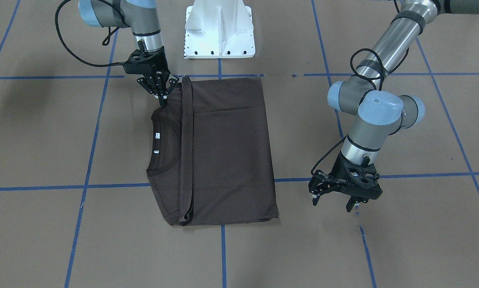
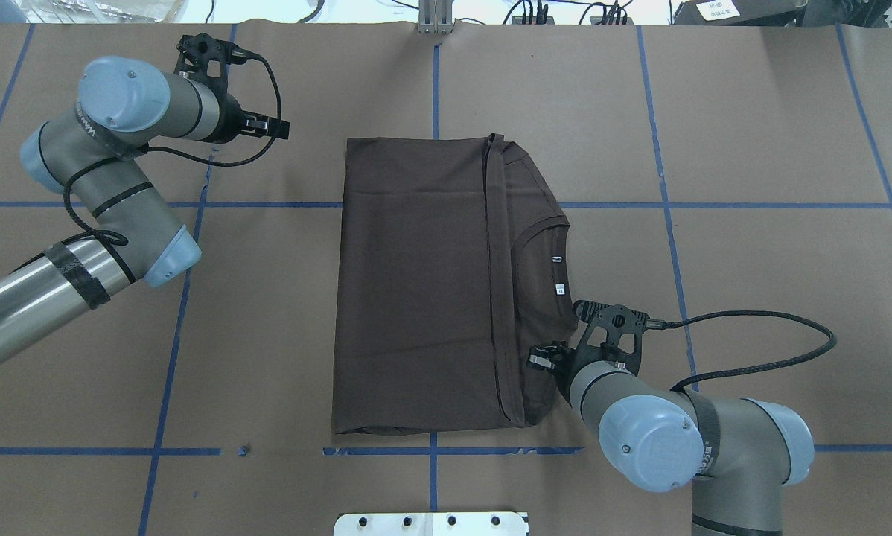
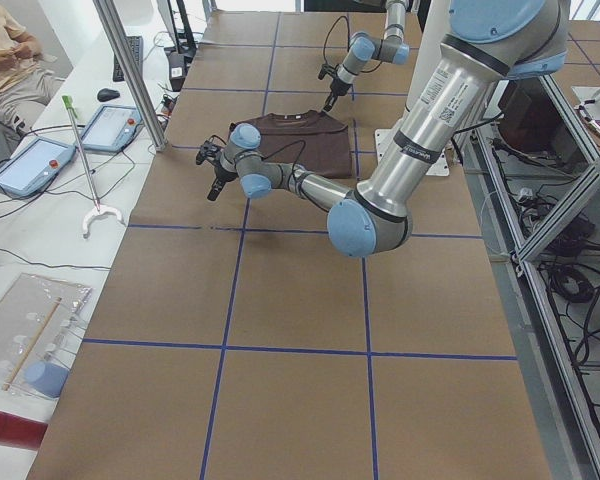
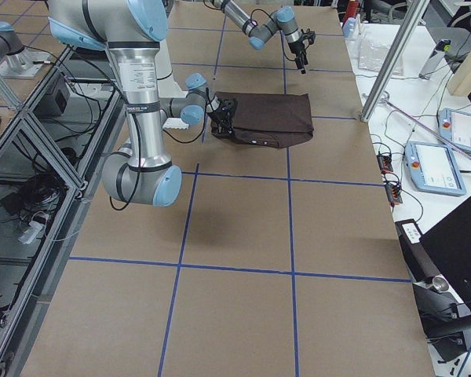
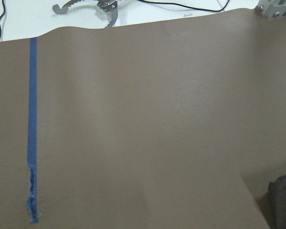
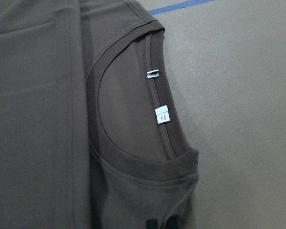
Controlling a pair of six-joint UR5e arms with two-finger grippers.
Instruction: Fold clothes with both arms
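Folded to a rectangle, the dark brown short-sleeved T-shirt [image 1: 227, 152] lies on the brown paper surface [image 1: 403, 240]. The black two-finger right gripper [image 1: 162, 96]: jaws together, apparently pinching its shoulder edge. The black two-finger left gripper [image 1: 332, 205]: jaws apart, well clear. Risk: a one-sided pull skews the fold. Count: one shirt, two grippers, two white neck tags [image 6: 162, 115].

2 wrist cameras sit close: the right looks just ahead of its jaws onto the collar of the T-shirt [image 6: 38, 119], the left past its jaws onto the table [image 5: 157, 119]. 4 fixed cameras stand back, 1 behind the robot, 1 facing it, 1 at each end, all sharing that T-shirt.
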